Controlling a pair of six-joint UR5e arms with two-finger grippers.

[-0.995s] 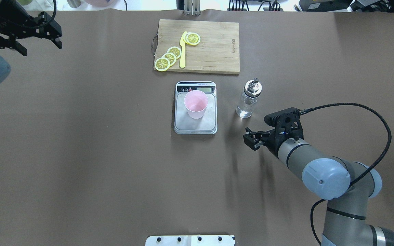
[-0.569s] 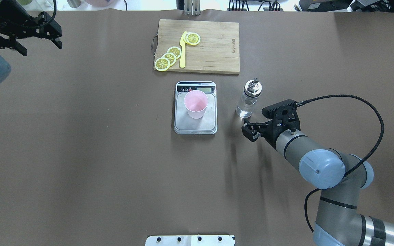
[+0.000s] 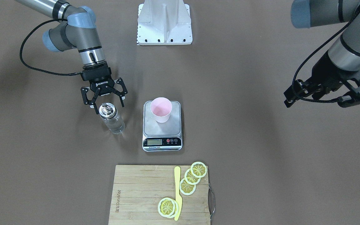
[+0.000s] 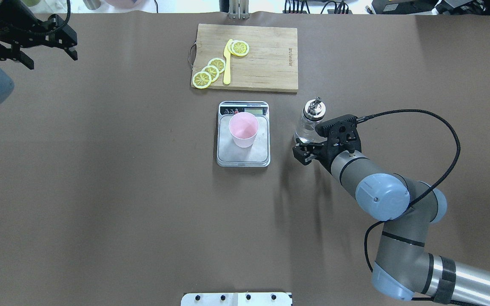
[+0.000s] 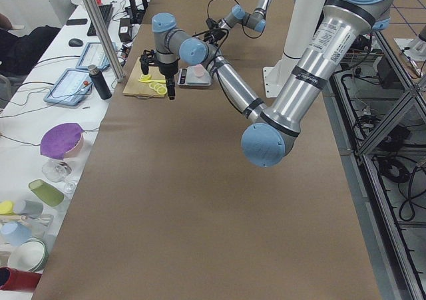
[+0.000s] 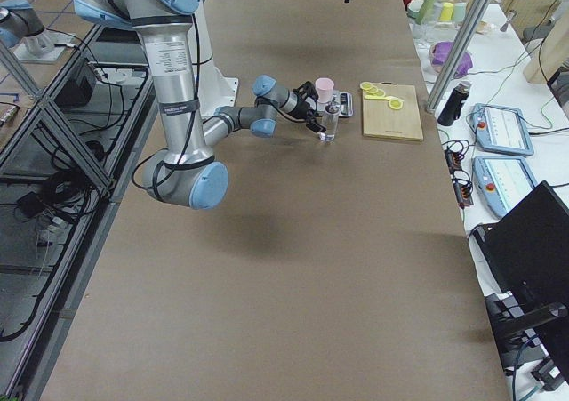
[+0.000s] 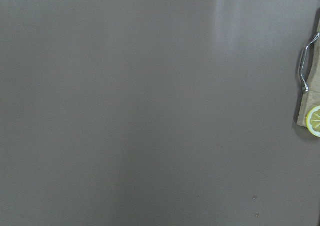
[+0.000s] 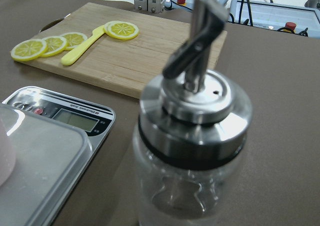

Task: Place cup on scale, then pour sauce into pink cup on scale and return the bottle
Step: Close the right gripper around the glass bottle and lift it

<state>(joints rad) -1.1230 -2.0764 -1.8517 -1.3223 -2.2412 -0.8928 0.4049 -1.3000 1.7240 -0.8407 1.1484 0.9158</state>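
Right gripper (image 3: 106,105) is advanced up to the bottle (image 3: 113,122), jaws apart, nothing gripped | left gripper (image 4: 49,60) is parked well apart, jaws apart | scale (image 3: 150,128) carries the cup (image 3: 161,109) | glass body should be clamped below the cap, kept upright | sauce (image 3: 117,126) level is hard to read; right fingertips are unseen in wrist view

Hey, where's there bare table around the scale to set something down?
Free: the wide stretch left of the scale, toward the left gripper, and the near side between scale and robot base. Crowded: right of the scale, where bottle and right gripper stand, and the narrow strip before the cutting board.
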